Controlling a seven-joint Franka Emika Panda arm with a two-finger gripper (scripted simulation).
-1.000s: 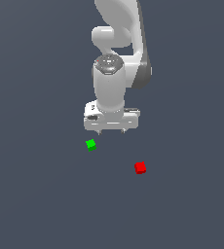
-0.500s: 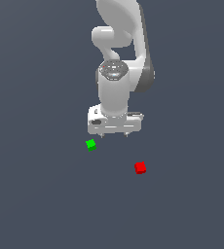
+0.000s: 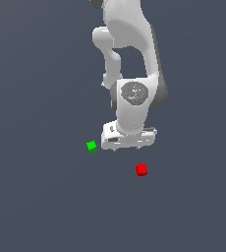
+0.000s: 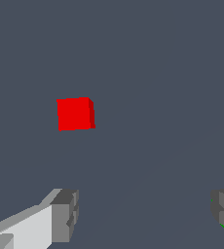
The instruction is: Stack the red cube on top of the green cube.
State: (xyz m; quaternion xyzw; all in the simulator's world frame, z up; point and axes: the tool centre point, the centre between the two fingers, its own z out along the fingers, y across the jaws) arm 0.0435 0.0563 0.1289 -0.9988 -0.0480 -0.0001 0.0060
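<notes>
The red cube (image 3: 141, 170) lies on the dark grey floor, a little toward the exterior view's right of and nearer than my gripper (image 3: 129, 147). Off to the exterior view's left of the gripper's hand sits the green cube (image 3: 91, 146), close beside it. Both cubes rest apart from each other. In the wrist view the red cube (image 4: 75, 113) shows ahead of the gripper (image 4: 145, 214), whose fingers (image 4: 65, 216) stand wide apart with nothing between them. The gripper hovers above the floor and touches neither cube.
The white arm (image 3: 129, 54) rises behind the cubes. The plain dark grey floor (image 3: 46, 206) spreads all around with no other objects.
The arm has swung toward the exterior view's right and come lower, bringing the gripper closer to the red cube. Both cubes stayed put.
</notes>
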